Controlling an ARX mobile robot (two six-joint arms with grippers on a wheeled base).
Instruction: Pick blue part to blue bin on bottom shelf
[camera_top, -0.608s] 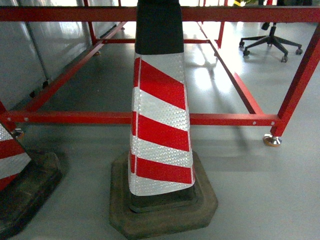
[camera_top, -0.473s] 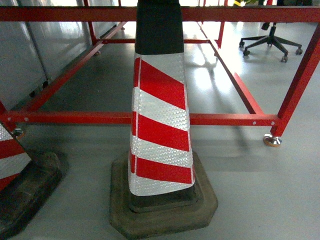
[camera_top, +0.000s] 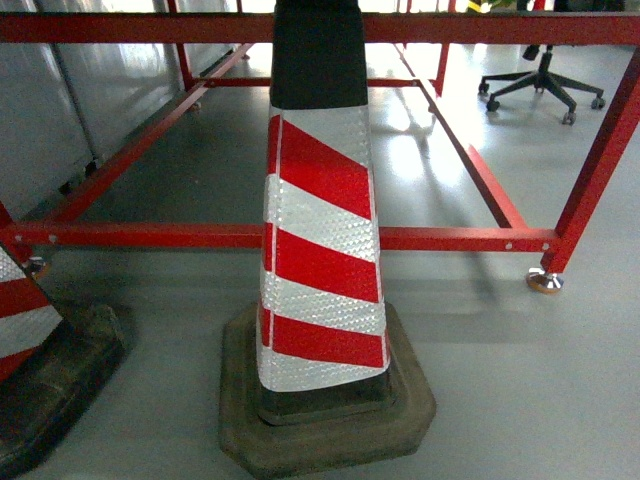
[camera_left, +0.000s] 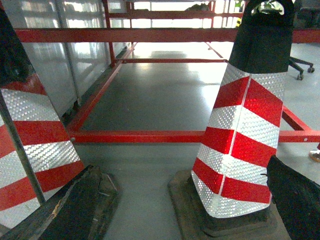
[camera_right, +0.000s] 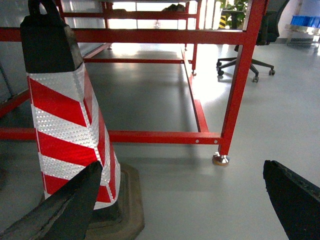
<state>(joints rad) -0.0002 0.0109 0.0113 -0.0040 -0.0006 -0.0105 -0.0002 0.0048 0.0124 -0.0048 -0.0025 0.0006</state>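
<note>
The blue part and the bottom shelf are out of view in all three views; blue bins show far off in the right wrist view. My left gripper (camera_left: 181, 167) is open, its two dark fingers (camera_left: 75, 210) spread wide over bare grey floor with nothing between them. My right gripper (camera_right: 182, 165) is open as well, fingers (camera_right: 295, 200) far apart above the floor and holding nothing. Neither gripper shows in the head view.
A red-and-white striped traffic cone (camera_top: 320, 240) on a dark rubber base stands directly ahead, with a second cone (camera_top: 25, 330) at the left. Behind them runs a low red steel frame (camera_top: 450, 238). An office chair (camera_top: 540, 80) stands far right. Something small and blue (camera_right: 306, 20) shows far off.
</note>
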